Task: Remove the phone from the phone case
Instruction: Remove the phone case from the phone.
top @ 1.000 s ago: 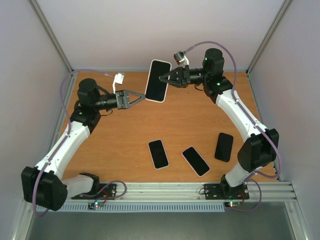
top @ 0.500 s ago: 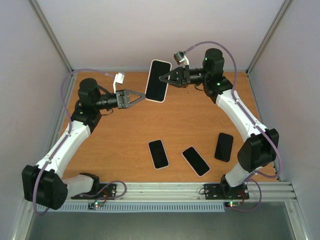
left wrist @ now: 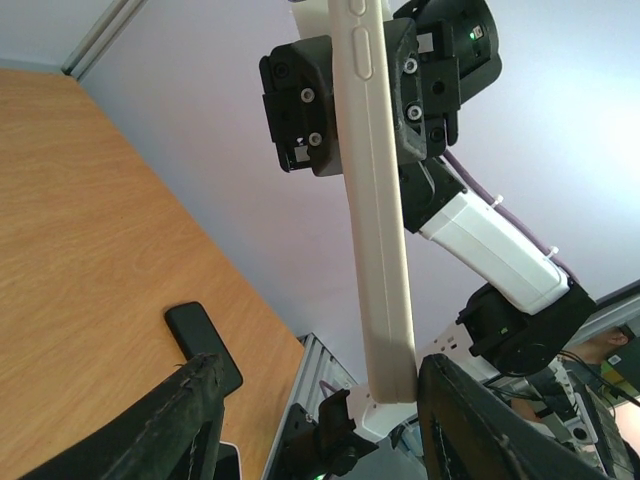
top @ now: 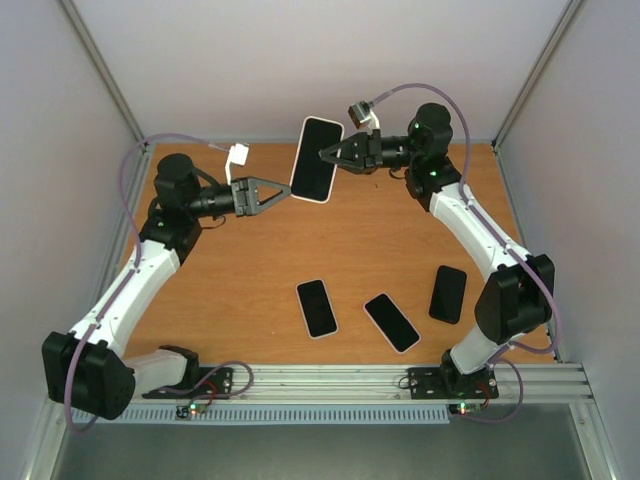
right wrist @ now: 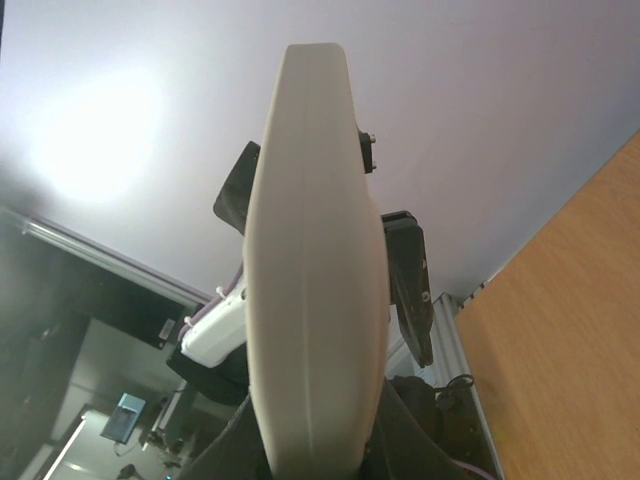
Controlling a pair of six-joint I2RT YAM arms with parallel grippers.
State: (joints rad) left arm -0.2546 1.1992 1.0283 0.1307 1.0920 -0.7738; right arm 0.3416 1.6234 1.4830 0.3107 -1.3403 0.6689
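A phone in a white case point(top: 316, 160) hangs in the air above the far middle of the table, its dark screen facing the top camera. My right gripper point(top: 330, 156) is shut on its right long edge. In the right wrist view the case point(right wrist: 315, 250) shows edge-on between my fingers point(right wrist: 400, 440). My left gripper point(top: 284, 196) is open at the case's lower left corner. In the left wrist view the case's lower end point(left wrist: 392, 360) sits between the spread fingers point(left wrist: 478, 430), close to the right one; I cannot tell if it touches.
Three other phones lie on the wooden table near the front: one at the middle point(top: 316, 307), one beside it point(top: 391, 322), and a dark one to the right point(top: 448, 294). A dark phone point(left wrist: 203, 346) also shows in the left wrist view. Walls enclose the table.
The right arm's upper part has shifted slightly. The phone and both grippers stay where they were.
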